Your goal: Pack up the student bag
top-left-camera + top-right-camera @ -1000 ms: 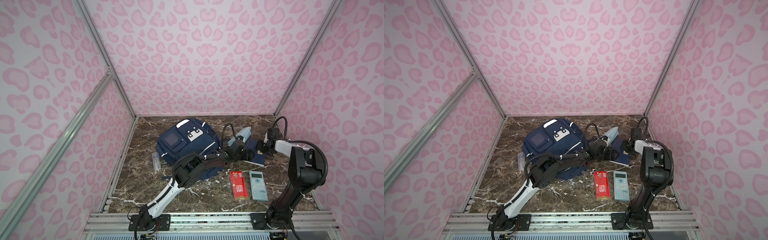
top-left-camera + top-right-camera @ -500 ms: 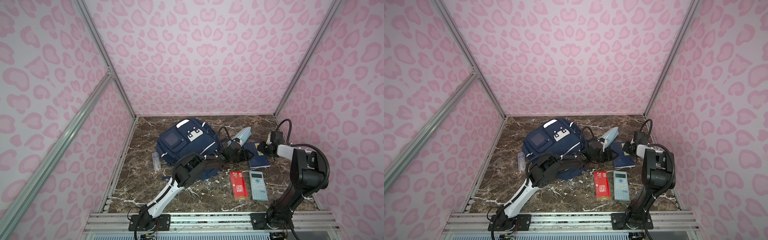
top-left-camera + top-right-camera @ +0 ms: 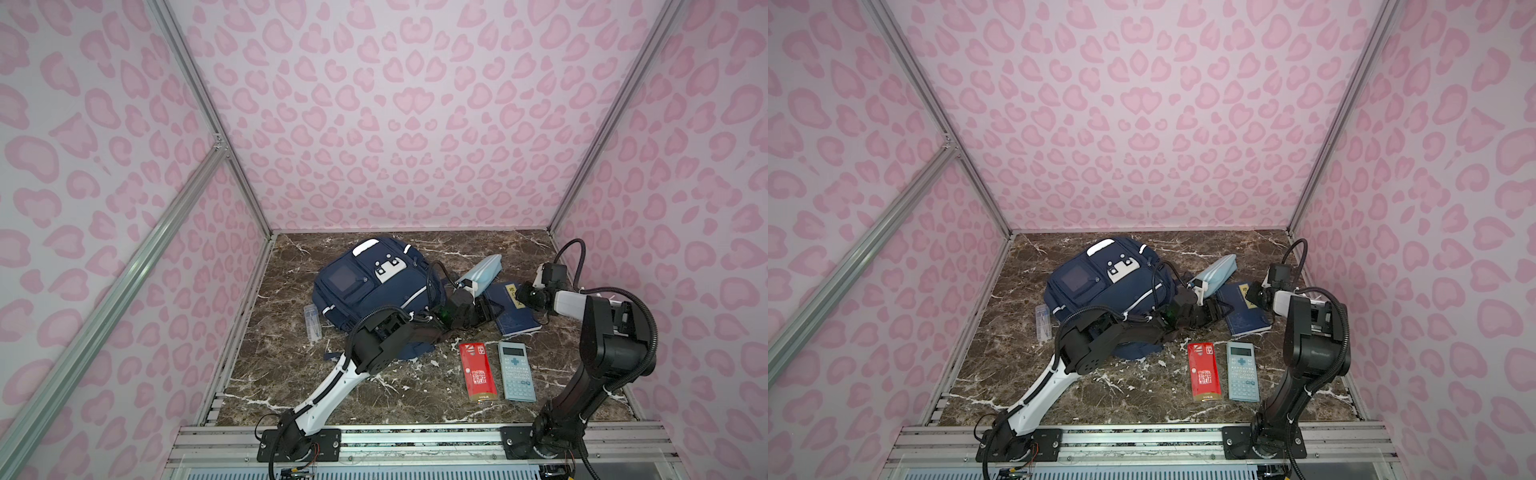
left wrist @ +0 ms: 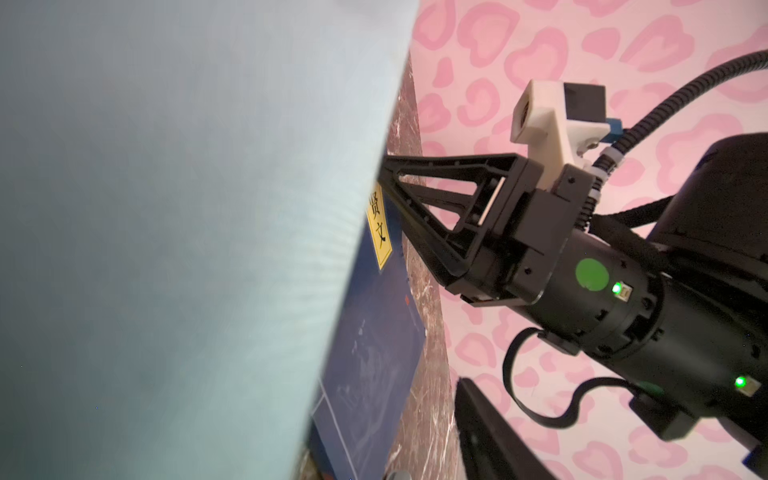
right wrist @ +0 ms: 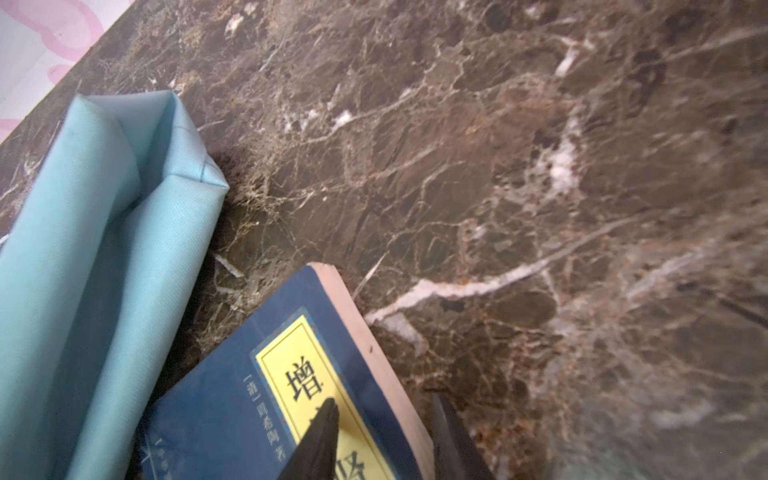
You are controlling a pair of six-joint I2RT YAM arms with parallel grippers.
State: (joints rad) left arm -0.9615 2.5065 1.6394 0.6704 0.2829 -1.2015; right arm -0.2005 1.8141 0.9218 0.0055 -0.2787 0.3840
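Student bag (image 3: pixel 374 291), navy-blue fabric, lies flat; your right gripper (image 5: pixel 383 401) straddles the navy yellow-labelled book (image 5: pixel 208 415), jaws spread; left gripper (image 3: pixel 482 309): can't tell.

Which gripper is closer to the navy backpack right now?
Left. The left gripper is just beside the backpack, by the light-blue pouch; the right gripper is farther away, fingers straddling the navy book at its edge.
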